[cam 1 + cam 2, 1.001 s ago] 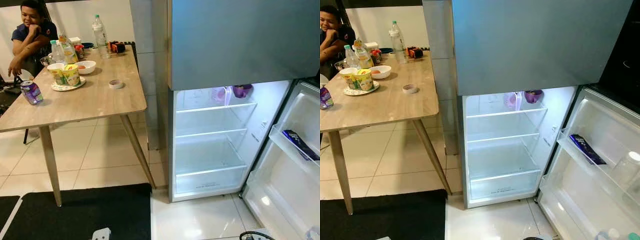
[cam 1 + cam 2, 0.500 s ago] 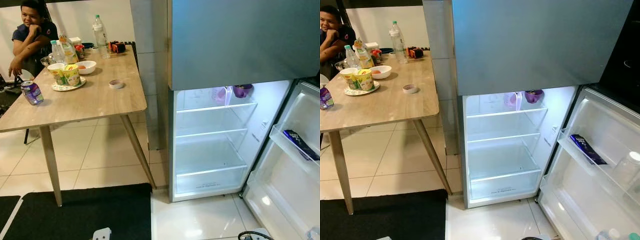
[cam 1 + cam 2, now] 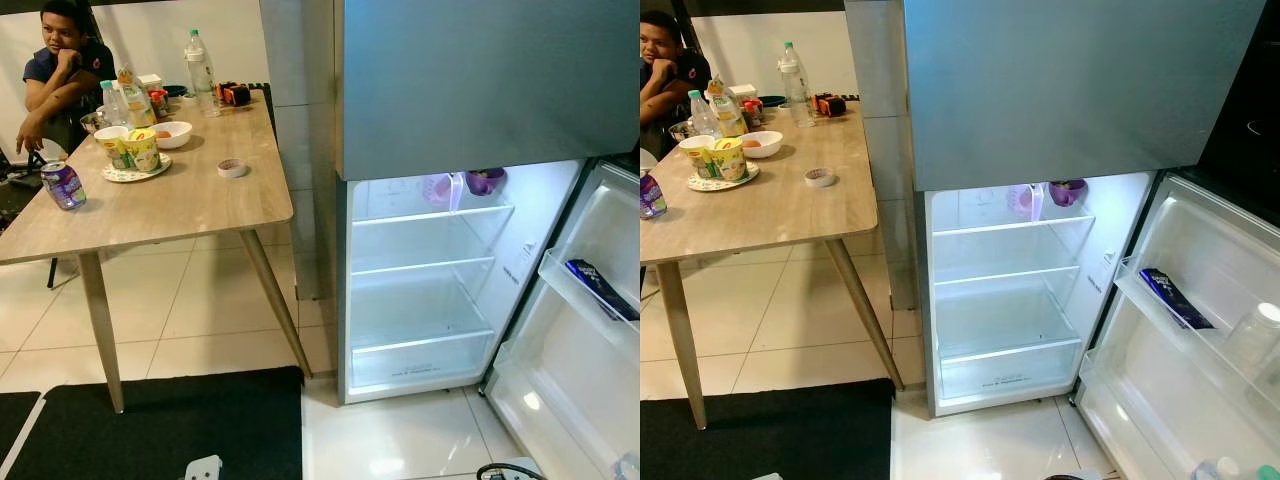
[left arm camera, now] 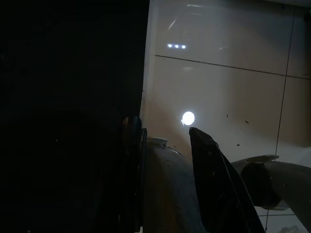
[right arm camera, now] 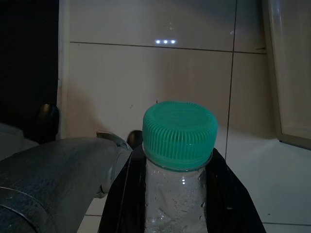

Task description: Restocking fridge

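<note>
The fridge [image 3: 420,335] stands with its lower compartment lit and its glass shelves bare, apart from purple containers [image 3: 485,181] on the top shelf. Its door [image 3: 1200,340] swings out to the right, and a blue packet [image 3: 1170,297] lies in a door shelf. My right gripper [image 5: 174,162] hangs low over the tiled floor, shut on a clear plastic bottle [image 5: 175,204] with a green cap [image 5: 179,141]. My left gripper [image 4: 165,141] hangs idle above the floor with its fingers apart and nothing between them.
A wooden table [image 3: 190,210] to the left carries a water bottle [image 3: 200,60], a bowl [image 3: 172,133], cups on a plate [image 3: 135,150], a purple can [image 3: 62,185] and a tape roll [image 3: 232,168]. A person [image 3: 60,60] sits at its far end. A black mat [image 3: 170,425] lies in front.
</note>
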`<state>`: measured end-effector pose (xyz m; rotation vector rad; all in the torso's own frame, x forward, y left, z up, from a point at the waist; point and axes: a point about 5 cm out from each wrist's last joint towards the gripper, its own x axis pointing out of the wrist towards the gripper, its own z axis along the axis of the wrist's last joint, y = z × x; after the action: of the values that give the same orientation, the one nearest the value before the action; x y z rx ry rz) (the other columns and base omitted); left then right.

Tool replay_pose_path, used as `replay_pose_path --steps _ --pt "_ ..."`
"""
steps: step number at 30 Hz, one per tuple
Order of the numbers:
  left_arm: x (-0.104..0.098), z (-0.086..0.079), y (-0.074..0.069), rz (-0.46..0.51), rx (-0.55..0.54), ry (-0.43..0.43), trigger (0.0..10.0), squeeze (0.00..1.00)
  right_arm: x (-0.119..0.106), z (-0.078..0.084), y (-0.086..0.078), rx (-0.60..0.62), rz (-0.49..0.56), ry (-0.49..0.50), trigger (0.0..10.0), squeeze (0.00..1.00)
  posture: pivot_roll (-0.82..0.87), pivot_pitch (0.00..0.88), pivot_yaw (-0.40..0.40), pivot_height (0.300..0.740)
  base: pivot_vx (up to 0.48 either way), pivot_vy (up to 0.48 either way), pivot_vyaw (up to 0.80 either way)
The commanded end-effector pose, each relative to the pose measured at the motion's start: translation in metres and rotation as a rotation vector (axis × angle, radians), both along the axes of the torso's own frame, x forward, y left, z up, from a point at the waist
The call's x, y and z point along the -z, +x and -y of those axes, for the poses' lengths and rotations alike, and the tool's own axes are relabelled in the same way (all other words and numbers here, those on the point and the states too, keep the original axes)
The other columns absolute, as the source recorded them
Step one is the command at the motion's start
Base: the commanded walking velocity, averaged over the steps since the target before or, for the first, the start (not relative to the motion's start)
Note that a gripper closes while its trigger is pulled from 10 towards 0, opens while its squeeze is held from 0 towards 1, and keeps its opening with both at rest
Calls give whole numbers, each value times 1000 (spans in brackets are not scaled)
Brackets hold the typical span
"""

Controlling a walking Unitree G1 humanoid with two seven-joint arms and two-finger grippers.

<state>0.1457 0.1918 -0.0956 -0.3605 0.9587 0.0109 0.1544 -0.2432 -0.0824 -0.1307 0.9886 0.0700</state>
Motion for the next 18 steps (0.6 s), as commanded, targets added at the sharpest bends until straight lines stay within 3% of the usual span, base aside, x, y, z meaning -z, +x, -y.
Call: replay_pose_path --steps 1,14,18 --pt "1 0 -3 -13 -9 -3 10000 0 0 -2 0 -1 3 0 10000 0 -86 0 3 734 0 0 0" --pt "-1 -3 2 0 -29 0 10000 0 -1 -1 3 8 14 2 10000 0 -87 0 7 734 0 0 0" --pt "0 4 3 -6 39 14 10000 0 -2 2 4 5 12 -7 10000 0 -87 0 0 734 0 0 0"
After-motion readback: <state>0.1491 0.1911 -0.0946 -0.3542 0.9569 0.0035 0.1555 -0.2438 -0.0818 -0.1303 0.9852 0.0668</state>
